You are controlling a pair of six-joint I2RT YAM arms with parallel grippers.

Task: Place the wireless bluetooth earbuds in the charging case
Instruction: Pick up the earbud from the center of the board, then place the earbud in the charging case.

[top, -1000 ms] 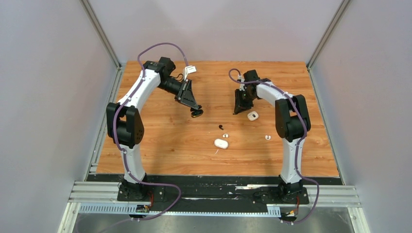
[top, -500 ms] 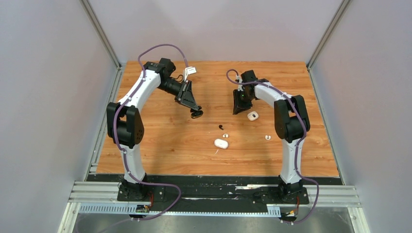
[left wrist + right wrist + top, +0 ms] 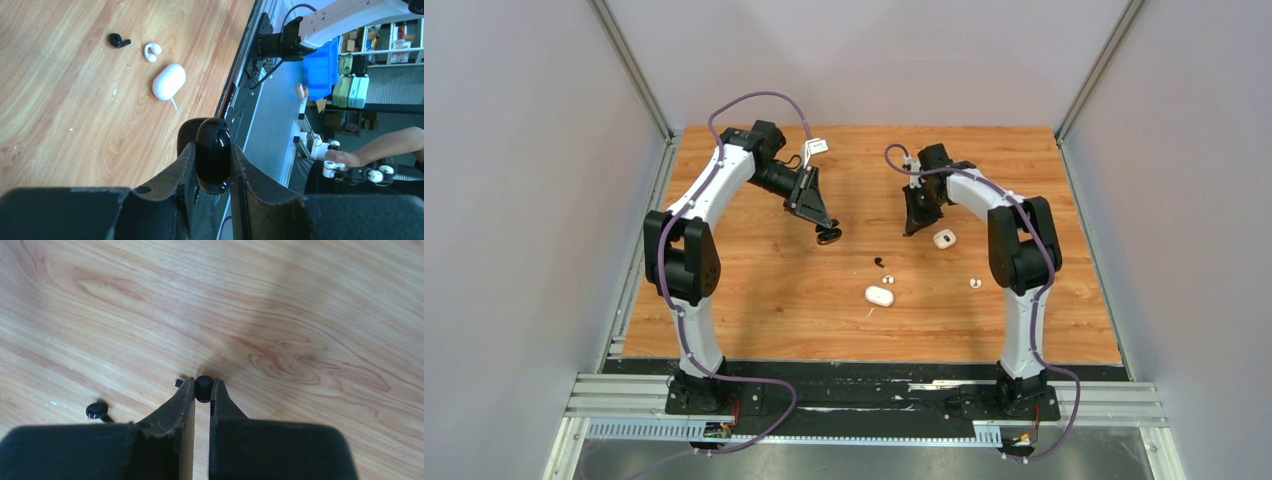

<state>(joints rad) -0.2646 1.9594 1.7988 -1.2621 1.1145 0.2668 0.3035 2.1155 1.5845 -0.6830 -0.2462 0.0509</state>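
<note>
Table (image 3: 754, 290), white case (image 3: 169, 81), white bud (image 3: 152, 51) nearby, L jaws clamped on black case (image 3: 213, 155), R jaws pinching black earbud (image 3: 203, 388)

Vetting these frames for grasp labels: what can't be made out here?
- Black charging case: inside hidden; the left wrist view shows only its shell, and the fingers cover its sides.
- Black earbud: mostly hidden by the right fingertips in the right wrist view; orientation unreadable.
- White case beside the right arm: open or shut, too small in the top view.
</note>
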